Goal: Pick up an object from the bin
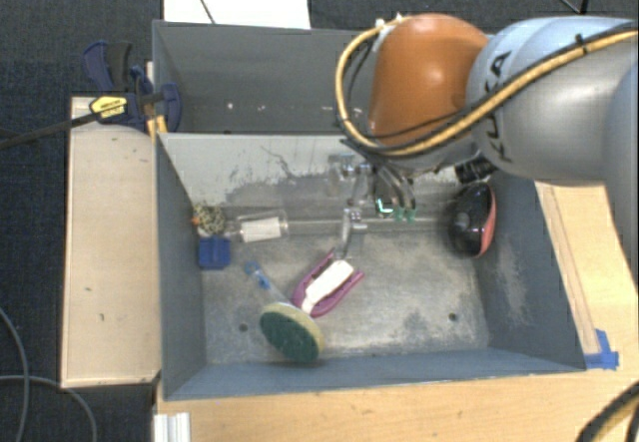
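We start with the arm (559, 101), which reaches in from the right, its orange cover (424, 71) hanging over the back half of the bin (185, 330). Below the cover the end effector (349, 230) points down toward the middle of the bin floor. We cannot tell whether it stands wide or narrow, and we see nothing held in it.

The nearest thing is the purple-and-white oblong piece (327, 285), just in front of the end effector and slightly to the view's left. Its long axis runs slantwise from lower left to upper right, and its upper end lies close under the end effector's tip. We cannot say whether the two touch. We judge that a short drop forward would meet it, with the closing line set across that slant.

A black-and-red mouse-shaped thing (471, 221) lies well apart by the right wall. The round green-faced disc (292, 332) sits just beside the oblong piece's lower end and could be nudged. A clear tube with a white label (262, 227) lies along the back, to the left of the end effector. A small blue block (213, 252) rests by the left wall, out of the way.
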